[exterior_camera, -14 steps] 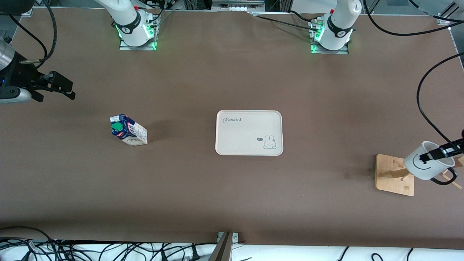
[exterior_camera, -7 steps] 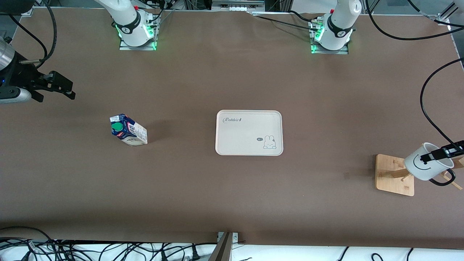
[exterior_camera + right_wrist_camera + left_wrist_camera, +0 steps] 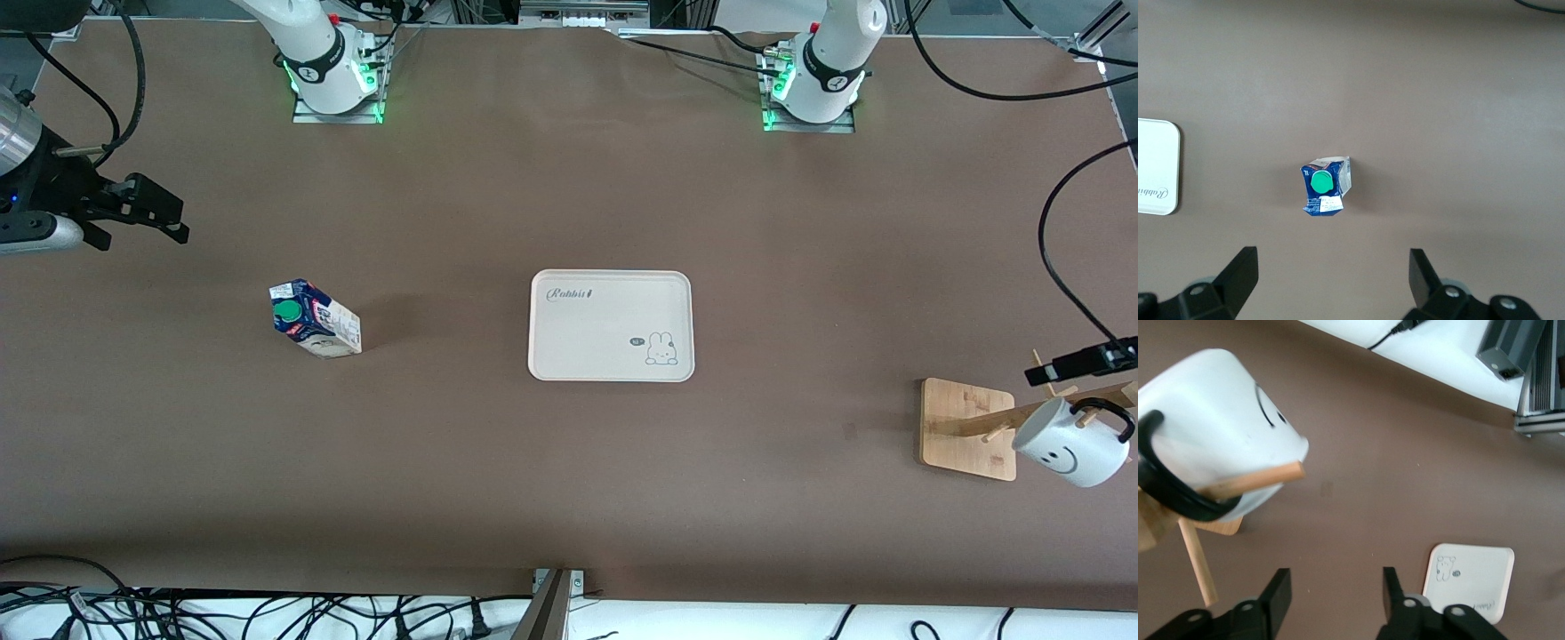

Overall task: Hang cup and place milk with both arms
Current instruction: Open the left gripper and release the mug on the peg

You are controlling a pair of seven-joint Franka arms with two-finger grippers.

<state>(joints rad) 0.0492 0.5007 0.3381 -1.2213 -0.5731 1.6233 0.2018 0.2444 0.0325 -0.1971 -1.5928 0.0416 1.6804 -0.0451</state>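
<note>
The white cup (image 3: 1071, 449) with the smiley face hangs by its black handle on a peg of the wooden rack (image 3: 965, 427) at the left arm's end of the table. My left gripper (image 3: 1045, 372) is open and empty just above the rack, apart from the cup. In the left wrist view the cup (image 3: 1211, 433) hangs on the peg (image 3: 1255, 480), clear of the open left gripper (image 3: 1331, 593). The milk (image 3: 316, 318) stands on the table toward the right arm's end. My right gripper (image 3: 178, 222) is open and empty, up in the air. In the right wrist view the milk (image 3: 1326, 185) is below the right gripper (image 3: 1331, 273).
A white tray (image 3: 611, 325) with a rabbit drawing lies mid-table between the milk and the rack; it also shows in the left wrist view (image 3: 1471, 580) and the right wrist view (image 3: 1155, 167). Cables run along the table's edge nearest the front camera.
My left gripper has let go of the cup and drawn back from it. The cup has swung down and now hangs by its handle on the peg. The right arm has barely moved.
</note>
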